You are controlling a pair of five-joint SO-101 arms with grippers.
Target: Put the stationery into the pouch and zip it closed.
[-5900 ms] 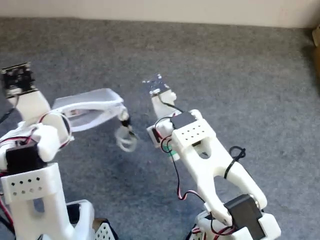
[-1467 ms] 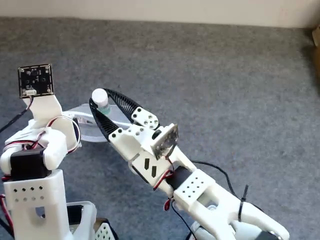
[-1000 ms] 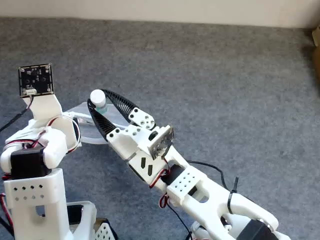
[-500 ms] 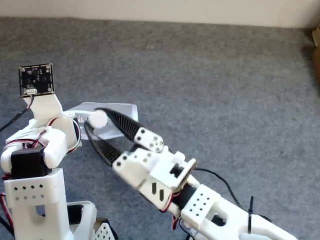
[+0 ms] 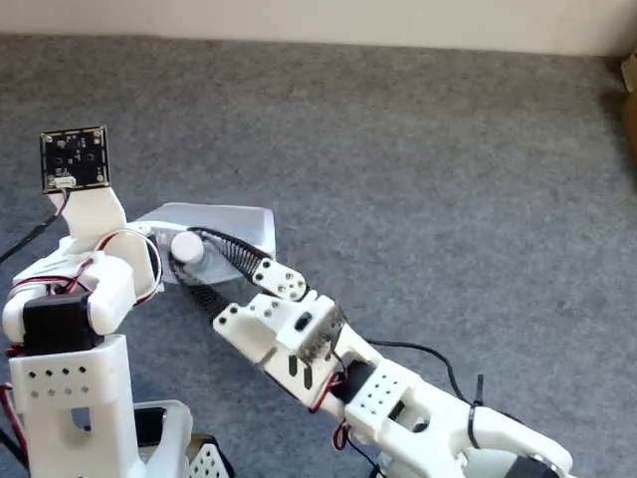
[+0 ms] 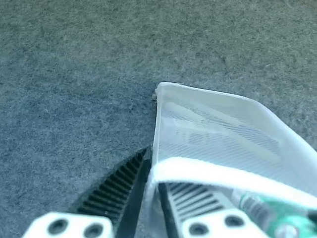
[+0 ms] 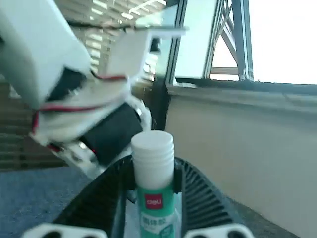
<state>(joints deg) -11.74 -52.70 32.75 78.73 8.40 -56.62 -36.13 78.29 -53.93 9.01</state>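
Two arms meeting at a pouch on a grey carpeted surface

The grey surface (image 5: 448,149) runs back to a pale wall (image 5: 348,20), and the right wrist view looks up at a bright window (image 7: 282,39). The right arm (image 5: 398,398) stretches low from the near right edge towards the left arm (image 5: 75,299), which stands folded at the near left. The left gripper (image 6: 154,171) is pinched tight on the rim of the translucent mesh pouch (image 5: 224,221). The right gripper (image 5: 184,254) clamps the glue stick (image 5: 187,247) between its black ribbed fingers, white cap at the pouch's near edge; whether it is inside cannot be told.
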